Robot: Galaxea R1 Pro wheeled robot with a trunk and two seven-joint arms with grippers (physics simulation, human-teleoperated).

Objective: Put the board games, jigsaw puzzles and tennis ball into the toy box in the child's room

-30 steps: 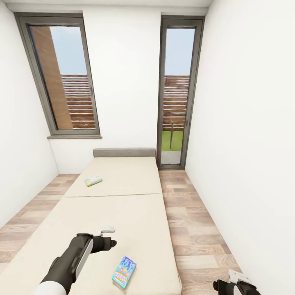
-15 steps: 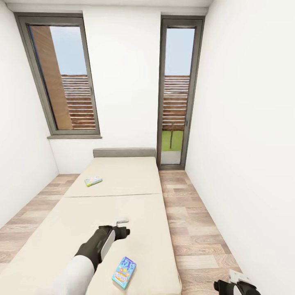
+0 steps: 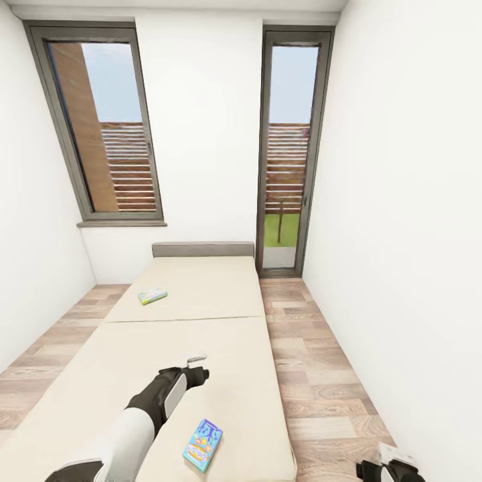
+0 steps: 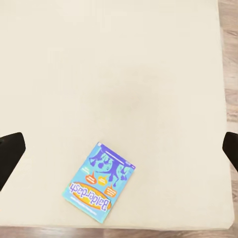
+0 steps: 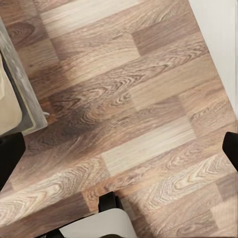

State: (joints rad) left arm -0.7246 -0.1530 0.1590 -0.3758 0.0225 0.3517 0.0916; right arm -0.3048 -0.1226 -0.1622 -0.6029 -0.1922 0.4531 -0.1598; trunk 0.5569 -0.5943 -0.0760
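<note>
Left claw (image 3: 196,367) sits lower centre of the head view, over the bed (image 3: 201,314), touching nothing. In the left wrist view its dark fingertips (image 4: 10,153) show at both side edges, spread wide, empty. Right claw (image 3: 390,466) is cut off at the lower right corner of the head view, over the wood floor (image 3: 321,375); right wrist view has tips at both edges, spread, nothing between them.

Bed fills the middle of the frame, cream cover, grey headboard (image 3: 203,250) at the far end; its near end is cut by the bottom edge. Near board game (image 3: 203,444), blue box lettered Balderdash, lies flat at lower centre near the bed's right side. Far board game (image 3: 152,296) is small, left of centre near the headboard; print too small to read.
</note>
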